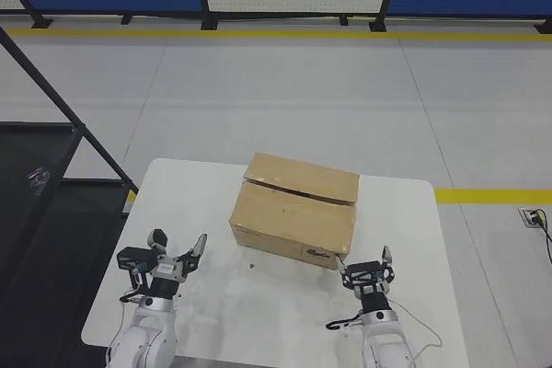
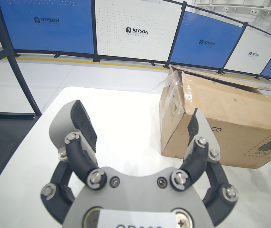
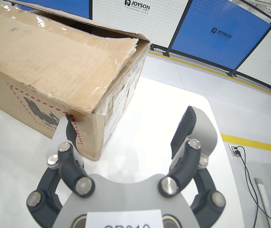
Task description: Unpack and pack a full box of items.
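The cardboard box (image 1: 294,213) sits on the white table (image 1: 400,221), flaps down but gaping along the seam, ahead of both my grippers. My left gripper (image 1: 178,241) hovers low over the table, fingers spread wide, with the box ahead to its right and a black rack (image 1: 37,212) off to its left. My right gripper (image 1: 363,262) is spread wide too, the box's near corner just ahead of its left finger.
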`<state>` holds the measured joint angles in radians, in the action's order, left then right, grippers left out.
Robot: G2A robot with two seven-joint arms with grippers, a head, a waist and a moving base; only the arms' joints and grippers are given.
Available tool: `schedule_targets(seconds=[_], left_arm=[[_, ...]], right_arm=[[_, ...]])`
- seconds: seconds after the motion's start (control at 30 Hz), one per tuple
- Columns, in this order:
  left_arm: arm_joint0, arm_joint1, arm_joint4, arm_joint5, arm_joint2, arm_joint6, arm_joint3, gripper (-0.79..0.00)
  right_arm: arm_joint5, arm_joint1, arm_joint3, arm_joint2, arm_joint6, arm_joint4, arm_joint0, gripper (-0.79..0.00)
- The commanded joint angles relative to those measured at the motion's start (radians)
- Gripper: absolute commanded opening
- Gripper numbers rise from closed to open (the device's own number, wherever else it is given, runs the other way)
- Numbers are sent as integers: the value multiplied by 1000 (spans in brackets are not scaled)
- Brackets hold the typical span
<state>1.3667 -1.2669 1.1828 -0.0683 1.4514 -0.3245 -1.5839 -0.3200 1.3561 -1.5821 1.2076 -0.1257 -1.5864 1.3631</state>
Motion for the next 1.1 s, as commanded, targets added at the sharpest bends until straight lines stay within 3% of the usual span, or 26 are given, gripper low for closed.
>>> schedule_targets(seconds=[0.0, 0.27, 0.57, 0.8, 1.07], left_arm=[[-1, 0, -1, 0, 1, 1, 1, 0], [9, 1, 43, -7, -1, 11, -24, 0], [-5, 2, 27, 0, 20, 39, -20, 0], [-155, -1, 91, 19, -1, 86, 166, 0], [-343, -17, 124, -32, -86, 67, 419, 0]], right_arm=[[-2, 1, 0, 5, -1, 1, -1, 0], [51, -3, -66, 57, -35, 52, 50, 0], [294, -27, -225, 127, -147, 63, 173, 0], [488, -48, -311, 175, -213, 41, 252, 0], [527, -59, -342, 221, -236, 36, 320, 0]])
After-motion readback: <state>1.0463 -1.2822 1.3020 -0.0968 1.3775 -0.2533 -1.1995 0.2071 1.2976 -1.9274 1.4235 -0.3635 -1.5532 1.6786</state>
